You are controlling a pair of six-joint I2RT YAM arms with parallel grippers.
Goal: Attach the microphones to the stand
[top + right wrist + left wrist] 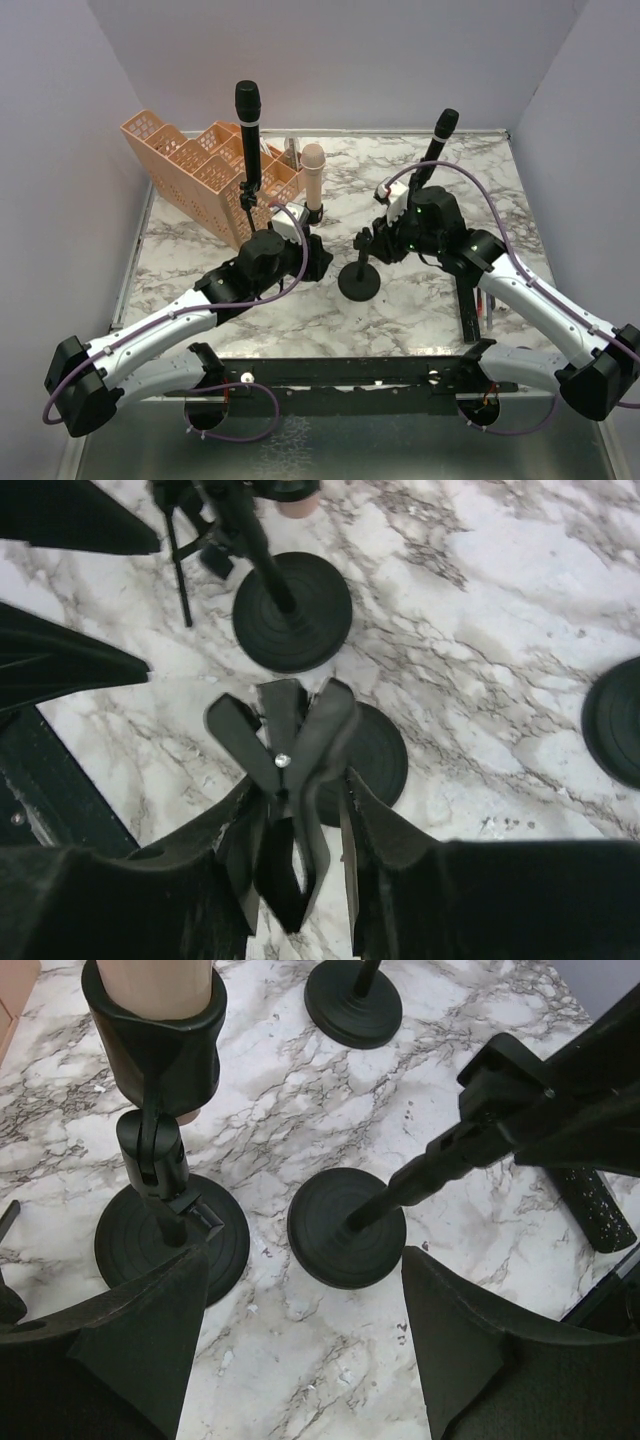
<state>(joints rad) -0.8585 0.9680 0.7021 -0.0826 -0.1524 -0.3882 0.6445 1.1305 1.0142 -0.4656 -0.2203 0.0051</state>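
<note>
My right gripper (374, 240) (300, 780) is opening around the empty clip (290, 742) atop the middle stand, whose round base (359, 283) (372, 754) rests on the marble. A beige microphone (313, 170) (150, 980) sits in its stand's clip, base (172, 1240) on the table. One black microphone (247, 105) stands upright at back left; another (441, 132) leans at back right, its base (615, 730) partly seen. My left gripper (318, 258) (305, 1290) is open and empty, raised above the table to the left of the middle stand.
An orange plastic basket (190, 160) stands at back left. A black frame rail (350, 375) runs along the near edge, and a black bar (468, 300) lies by the right arm. Grey walls enclose the marble table (420, 310).
</note>
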